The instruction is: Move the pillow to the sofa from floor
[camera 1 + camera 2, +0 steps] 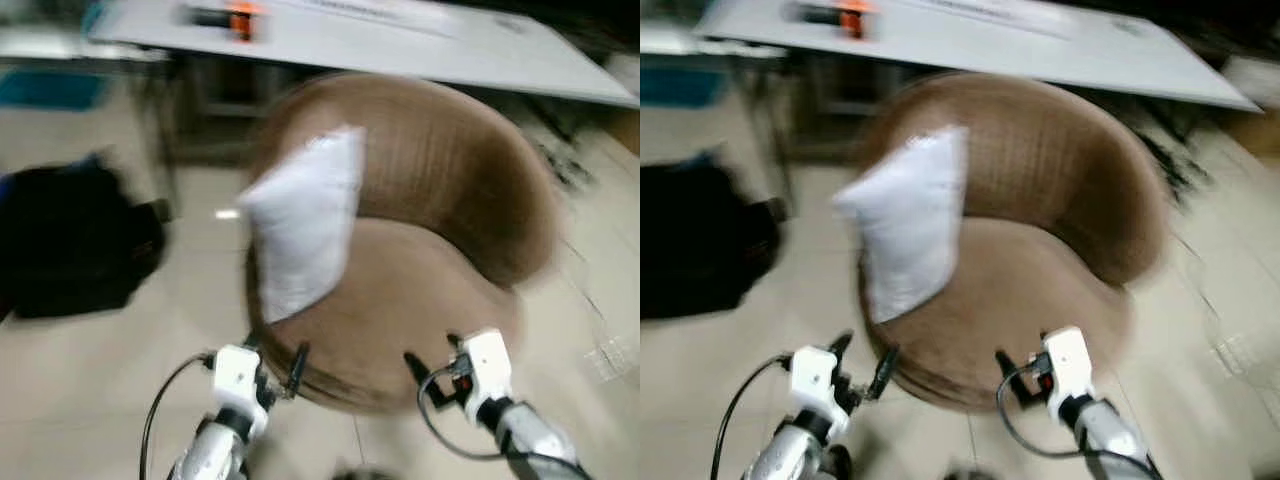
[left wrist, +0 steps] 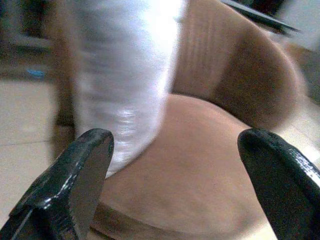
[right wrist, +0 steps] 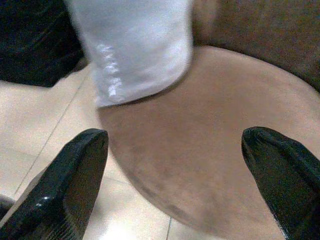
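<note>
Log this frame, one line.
pillow: on sofa, leaning | left gripper: open, empty | right gripper: open, empty

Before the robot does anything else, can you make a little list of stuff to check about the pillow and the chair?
1. White pillow off the floor and on the brown sofa: ok, it leans on the left side of the seat.
2. Left gripper empty: ok, fingers open.
3. Right gripper empty: ok, fingers open.
4. Pillow sitting steady: cannot tell, picture is blurred.
5. Black bag away from the arms: ok.
</note>
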Robot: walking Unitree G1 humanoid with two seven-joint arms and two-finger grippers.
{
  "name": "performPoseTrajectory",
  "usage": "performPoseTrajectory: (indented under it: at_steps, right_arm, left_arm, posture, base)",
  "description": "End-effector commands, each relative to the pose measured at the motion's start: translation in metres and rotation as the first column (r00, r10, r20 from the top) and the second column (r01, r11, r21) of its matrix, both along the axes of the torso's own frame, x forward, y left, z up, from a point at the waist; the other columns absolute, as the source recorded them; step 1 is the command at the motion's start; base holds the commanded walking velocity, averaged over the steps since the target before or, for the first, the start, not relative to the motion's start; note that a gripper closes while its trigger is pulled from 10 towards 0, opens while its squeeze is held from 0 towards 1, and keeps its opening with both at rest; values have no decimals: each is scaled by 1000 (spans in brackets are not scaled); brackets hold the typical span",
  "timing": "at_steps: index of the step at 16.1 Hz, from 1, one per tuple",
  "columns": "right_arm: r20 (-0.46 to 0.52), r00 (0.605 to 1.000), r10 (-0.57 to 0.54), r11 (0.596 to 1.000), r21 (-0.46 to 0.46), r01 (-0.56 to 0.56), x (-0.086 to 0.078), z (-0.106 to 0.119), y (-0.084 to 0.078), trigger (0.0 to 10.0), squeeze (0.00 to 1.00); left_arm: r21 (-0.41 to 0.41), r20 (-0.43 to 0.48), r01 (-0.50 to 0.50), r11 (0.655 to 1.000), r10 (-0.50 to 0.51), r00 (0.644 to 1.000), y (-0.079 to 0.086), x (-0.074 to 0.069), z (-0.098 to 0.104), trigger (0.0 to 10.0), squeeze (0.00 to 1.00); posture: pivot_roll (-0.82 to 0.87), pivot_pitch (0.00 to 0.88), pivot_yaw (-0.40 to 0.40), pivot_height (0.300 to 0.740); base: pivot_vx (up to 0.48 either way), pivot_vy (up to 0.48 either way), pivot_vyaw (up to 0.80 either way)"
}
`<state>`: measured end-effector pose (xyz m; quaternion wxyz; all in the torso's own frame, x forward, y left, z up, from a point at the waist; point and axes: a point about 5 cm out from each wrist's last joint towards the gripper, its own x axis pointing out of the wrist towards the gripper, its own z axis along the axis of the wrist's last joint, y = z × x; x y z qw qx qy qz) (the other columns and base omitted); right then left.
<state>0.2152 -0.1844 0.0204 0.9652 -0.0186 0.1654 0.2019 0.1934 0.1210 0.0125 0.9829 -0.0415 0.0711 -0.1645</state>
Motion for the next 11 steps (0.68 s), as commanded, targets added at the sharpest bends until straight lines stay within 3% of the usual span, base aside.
performPoseTrajectory:
  at_steps: [1, 3, 6, 8, 11]
  right_arm:
    - [18, 1000, -23, 1000, -2, 23, 3, 4, -2, 10000, 0]
    - [24, 999, -23, 1000, 6, 23, 6, 4, 4, 10000, 0]
    - [25, 1000, -18, 1000, 10, 18, 8, 2, 10, 10000, 0]
    - [23, 1000, -17, 1000, 4, 17, 9, 1, 10, 10000, 0]
    - [33, 999, -18, 1000, 4, 18, 10, 5, 15, 10000, 0]
  left_arm:
    - [-12, -62, -2, 1000, 1, 998, -13, -12, -12, 10000, 0]
    - [-5, -41, 24, 1000, -24, 999, -34, -9, -9, 10000, 0]
    - [0, -35, 17, 1000, -17, 999, -45, -9, -12, 10000, 0]
    - [15, -7, 2, 1000, -2, 1000, -27, 4, -5, 10000, 0]
    - [29, 18, -5, 1000, 4, 1000, -21, 7, -2, 10000, 0]
  posture:
    - [-47, 103, -134, 740]
    - [-55, 103, -128, 740]
    - [-61, 102, -125, 740]
    - [-59, 98, -123, 740]
    - [-58, 101, -119, 740]
  base:
    - [0, 0, 0]
    - [0, 0, 0]
    - [0, 0, 0]
    - [0, 0, 0]
    - [0, 0, 0]
